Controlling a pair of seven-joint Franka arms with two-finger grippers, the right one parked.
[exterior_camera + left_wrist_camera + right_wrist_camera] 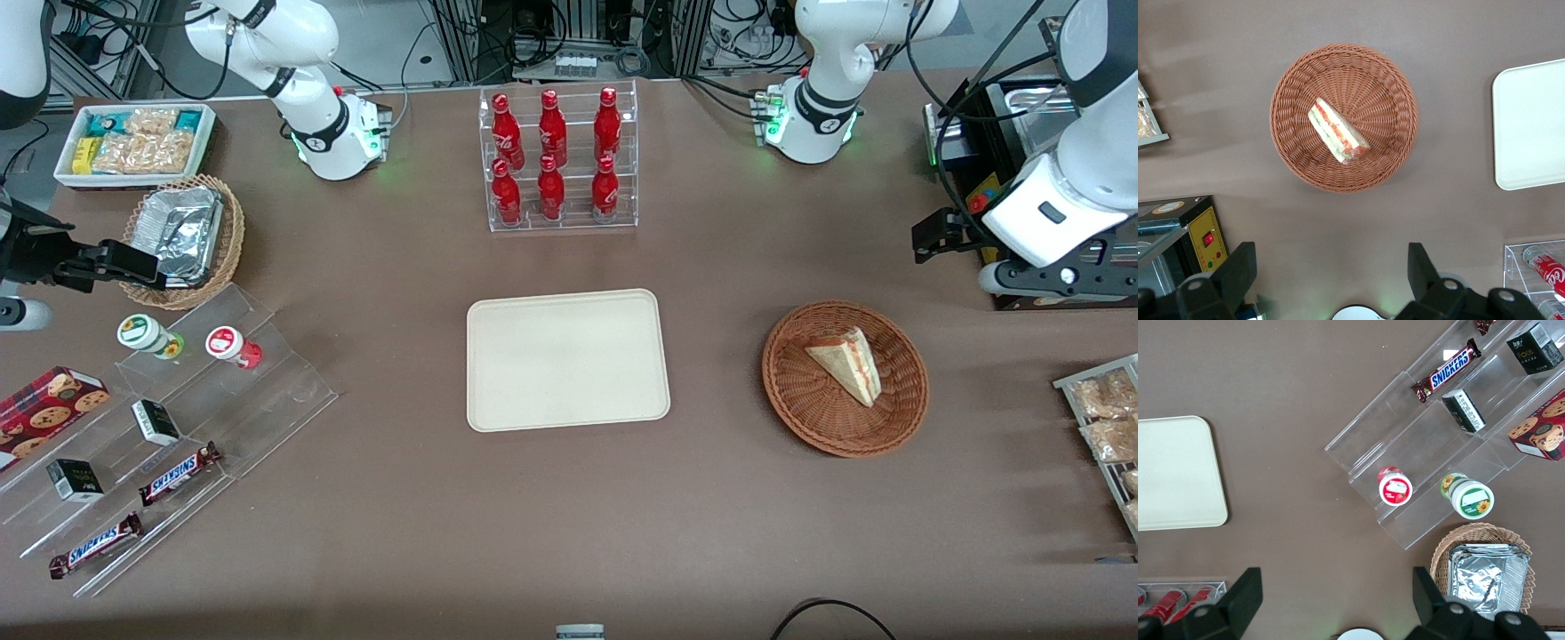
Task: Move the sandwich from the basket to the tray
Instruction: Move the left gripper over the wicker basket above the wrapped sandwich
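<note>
The sandwich point(849, 363) point(1337, 132), a pale bread wedge with red and green filling, lies in the round reddish-brown basket point(794, 396) point(1386, 85). Nothing lies on the cream tray point(567, 360) point(1531, 127), which sits beside the basket, toward the parked arm's end. My gripper point(935, 238) point(1330, 257) hangs well above the table, farther from the front camera than the basket and a little toward the working arm's end. It is open and holds nothing; only bare tabletop shows between its fingers.
A clear rack of red bottles point(558, 160) stands farther from the front camera than the tray. A black box with a yellow panel point(1205, 237) sits near my gripper. A wire rack of packets point(1102, 418) lies at the working arm's end; stepped snack shelves point(178, 418) at the parked arm's.
</note>
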